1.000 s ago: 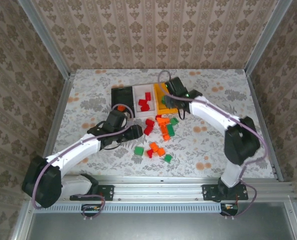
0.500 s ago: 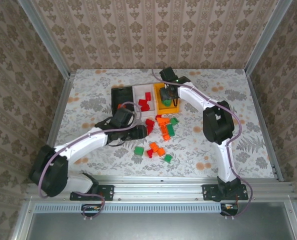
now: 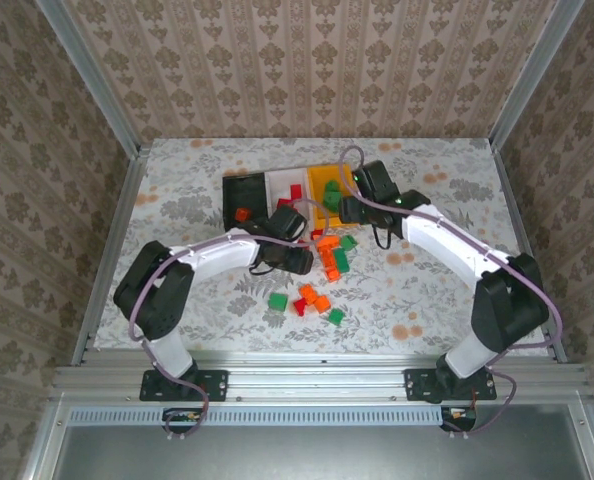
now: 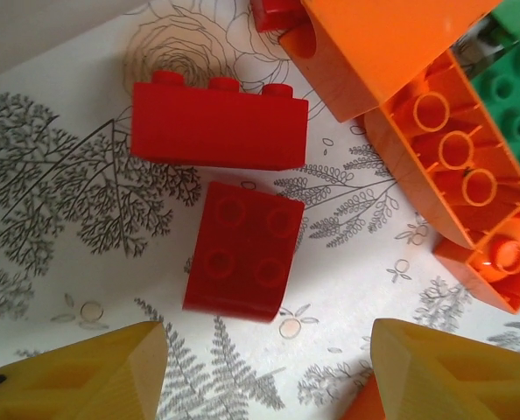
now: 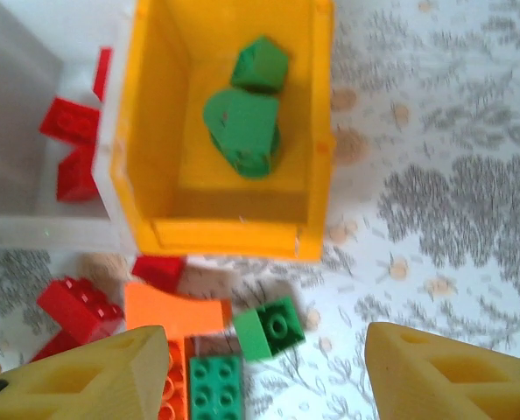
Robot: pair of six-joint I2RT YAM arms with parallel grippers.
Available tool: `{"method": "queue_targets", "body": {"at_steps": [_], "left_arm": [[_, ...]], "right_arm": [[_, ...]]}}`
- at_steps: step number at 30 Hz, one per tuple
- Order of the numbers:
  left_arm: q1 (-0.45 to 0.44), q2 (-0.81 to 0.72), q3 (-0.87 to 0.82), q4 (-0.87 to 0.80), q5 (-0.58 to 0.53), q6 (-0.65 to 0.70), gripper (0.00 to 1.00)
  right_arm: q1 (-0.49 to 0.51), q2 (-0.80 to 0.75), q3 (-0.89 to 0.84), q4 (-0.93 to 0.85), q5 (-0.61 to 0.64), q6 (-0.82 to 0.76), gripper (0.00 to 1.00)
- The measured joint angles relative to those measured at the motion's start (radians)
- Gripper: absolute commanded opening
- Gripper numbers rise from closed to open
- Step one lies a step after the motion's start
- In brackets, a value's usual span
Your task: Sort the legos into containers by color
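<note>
The three containers stand in a row at the back: a black bin [image 3: 235, 190], a white bin [image 3: 277, 182] and an orange-yellow bin [image 3: 320, 178]. Two green legos [image 5: 242, 131] lie in the orange-yellow bin [image 5: 225, 232]; red ones [image 5: 67, 122] lie in the white bin. My right gripper [image 5: 264, 376] is open and empty, just in front of that bin, above a small green lego [image 5: 273, 328]. My left gripper [image 4: 264, 376] is open low over the table, with a square red lego [image 4: 242, 249] just ahead of its fingertips and a longer red lego [image 4: 218, 125] beyond it.
Orange legos [image 3: 327, 243] and green legos [image 3: 341, 260] are piled in front of the bins, between my two grippers [image 3: 302, 258] [image 3: 351, 206]. More bricks [image 3: 312, 295] are scattered nearer the arms. An orange-red brick [image 3: 241, 213] lies in the black bin. Metal rails edge the table.
My right gripper has opened over the orange-yellow bin, left a green lego in it and pulled back. My left gripper has swung right from the black bin to the red legos.
</note>
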Motion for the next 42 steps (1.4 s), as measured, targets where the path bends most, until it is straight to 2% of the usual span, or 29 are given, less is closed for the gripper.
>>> {"method": "queue_targets", "body": {"at_steps": [7, 11, 13, 18, 21, 24, 29, 32, 35, 37, 42], "left_arm": [[-0.002, 0.085, 0.011, 0.031, -0.043, 0.056, 0.51], [-0.002, 0.094, 0.006, 0.068, -0.067, 0.071, 0.41], [-0.002, 0.094, 0.0, 0.1, -0.072, 0.079, 0.4], [-0.002, 0.094, -0.01, 0.144, -0.078, 0.093, 0.28], [-0.006, 0.089, -0.018, 0.154, -0.084, 0.096, 0.26], [-0.021, 0.049, -0.052, 0.141, -0.089, 0.096, 0.26], [-0.052, -0.124, -0.068, 0.061, -0.085, 0.096, 0.25], [-0.019, -0.166, 0.036, -0.011, -0.093, 0.096, 0.27], [0.047, -0.121, 0.208, -0.06, -0.119, 0.096, 0.26], [0.087, -0.057, 0.321, -0.095, -0.13, 0.094, 0.25], [0.156, 0.219, 0.608, -0.16, -0.121, 0.093, 0.26]], "right_arm": [[0.0, -0.023, -0.131, 0.036, 0.0, 0.029, 0.62], [0.0, -0.035, -0.156, 0.061, 0.0, 0.032, 0.62], [-0.002, -0.042, -0.161, 0.072, 0.0, 0.032, 0.61], [-0.003, -0.049, -0.175, 0.107, 0.0, 0.033, 0.6], [-0.005, -0.055, -0.185, 0.114, 0.0, 0.033, 0.6], [-0.007, -0.069, -0.193, 0.114, 0.0, 0.033, 0.6], [-0.01, -0.084, -0.196, 0.125, 0.0, 0.034, 0.6], [-0.01, -0.084, -0.197, 0.137, 0.0, 0.038, 0.59], [-0.01, -0.084, -0.202, 0.148, 0.0, 0.049, 0.59], [-0.013, -0.084, -0.211, 0.156, 0.0, 0.055, 0.59], [-0.021, -0.097, -0.229, 0.158, 0.0, 0.058, 0.6]]}}
